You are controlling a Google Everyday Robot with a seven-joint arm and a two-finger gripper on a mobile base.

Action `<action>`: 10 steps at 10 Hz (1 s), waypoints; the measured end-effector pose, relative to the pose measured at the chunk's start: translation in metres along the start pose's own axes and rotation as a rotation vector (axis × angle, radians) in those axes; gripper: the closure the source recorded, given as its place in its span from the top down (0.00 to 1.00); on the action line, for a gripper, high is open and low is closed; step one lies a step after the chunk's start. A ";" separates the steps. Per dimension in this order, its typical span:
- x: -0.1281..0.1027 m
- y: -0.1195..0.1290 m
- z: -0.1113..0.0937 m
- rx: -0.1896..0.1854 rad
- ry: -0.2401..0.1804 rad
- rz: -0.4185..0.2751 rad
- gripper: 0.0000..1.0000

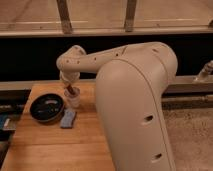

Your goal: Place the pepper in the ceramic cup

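Note:
The whitish ceramic cup (74, 99) stands on the wooden table (55, 145), just right of the black bowl. My gripper (70, 89) hangs straight above the cup's mouth, at the end of the white arm that reaches in from the right. The dark red pepper (72, 92) shows right under the gripper, at the cup's rim. I cannot tell whether it is still held or rests in the cup.
A round black bowl (46, 108) sits at the table's left. A blue sponge-like block (68, 119) lies in front of the cup. The arm's large white body (135, 110) covers the table's right side. A dark wall and rail run behind the table.

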 end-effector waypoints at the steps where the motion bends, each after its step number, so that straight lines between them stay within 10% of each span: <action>1: 0.000 0.000 0.003 -0.010 -0.006 -0.004 0.04; 10: 0.005 0.018 -0.011 0.003 -0.021 -0.024 0.04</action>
